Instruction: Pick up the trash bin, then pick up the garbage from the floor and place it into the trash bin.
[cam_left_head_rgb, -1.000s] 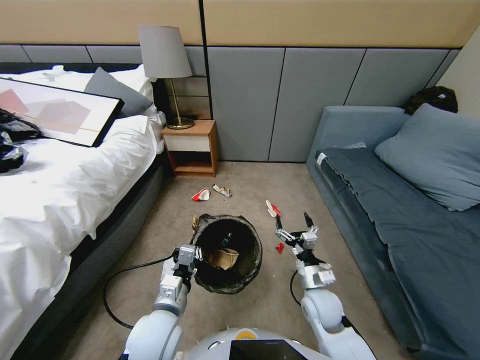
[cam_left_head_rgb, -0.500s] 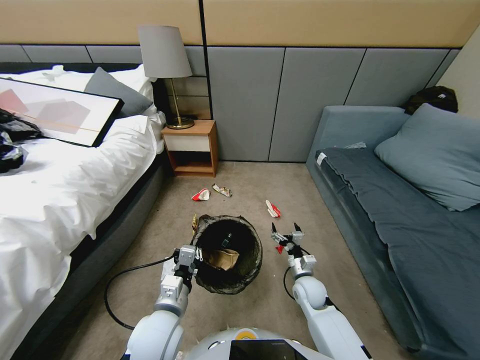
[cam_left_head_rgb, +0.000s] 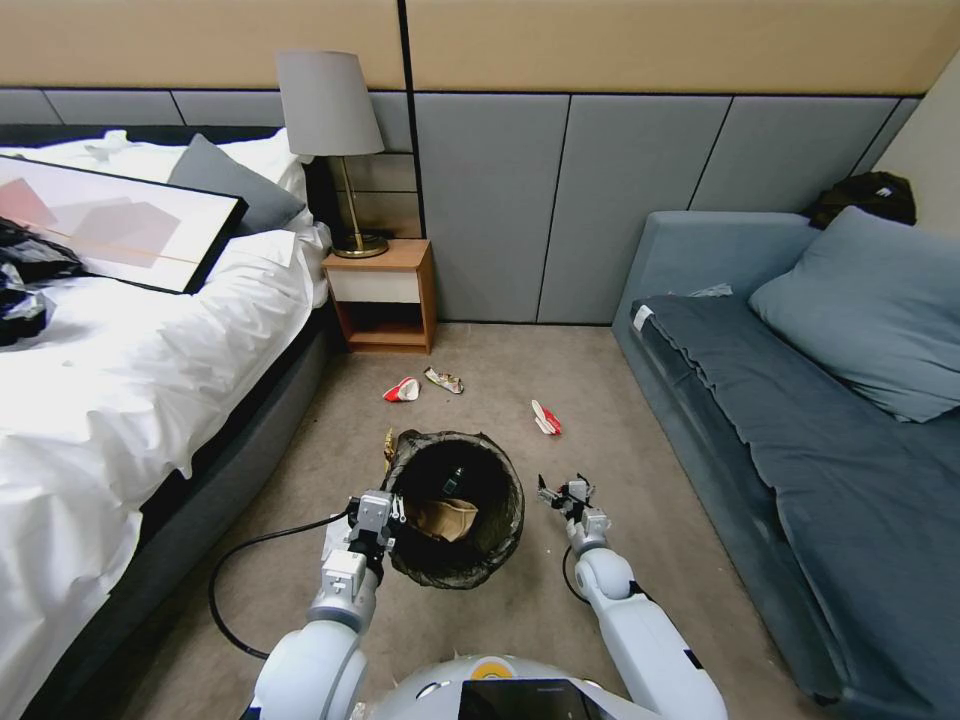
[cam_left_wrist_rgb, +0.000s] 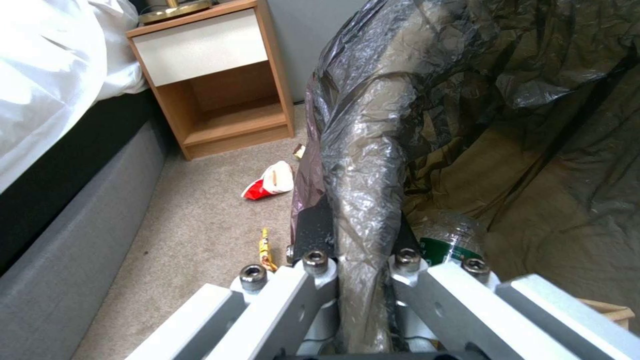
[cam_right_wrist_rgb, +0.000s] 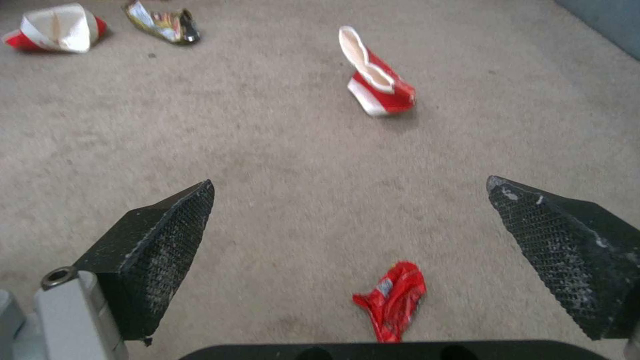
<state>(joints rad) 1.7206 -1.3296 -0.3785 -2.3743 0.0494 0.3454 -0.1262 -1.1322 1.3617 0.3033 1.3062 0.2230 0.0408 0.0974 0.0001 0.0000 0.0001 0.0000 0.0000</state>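
The trash bin (cam_left_head_rgb: 503, 520), lined with a crinkled dark bag, hangs just in front of me. My left gripper (cam_left_head_rgb: 375, 515) is shut on its rim (cam_left_wrist_rgb: 357, 200). Inside lie a cardboard scrap (cam_left_head_rgb: 447, 517) and a plastic bottle (cam_left_wrist_rgb: 445, 235). My right gripper (cam_left_head_rgb: 563, 490) is open, low over the carpet to the bin's right. A small red wrapper (cam_right_wrist_rgb: 392, 299) lies on the floor between its fingers (cam_right_wrist_rgb: 160, 250). More garbage lies farther off: a red-and-white wrapper (cam_left_head_rgb: 546, 418), another (cam_left_head_rgb: 402, 390), a crumpled packet (cam_left_head_rgb: 443, 380), and a yellow packet (cam_left_wrist_rgb: 267, 250) beside the bin.
A bed (cam_left_head_rgb: 120, 400) bounds the floor on the left and a blue sofa (cam_left_head_rgb: 800, 430) on the right. A wooden nightstand (cam_left_head_rgb: 380, 295) with a lamp stands at the far wall. A black cable (cam_left_head_rgb: 250, 545) loops on the carpet near my left arm.
My right gripper has drawn back toward me and come down over the small red wrapper, staying open. The left gripper and the bin have not moved.
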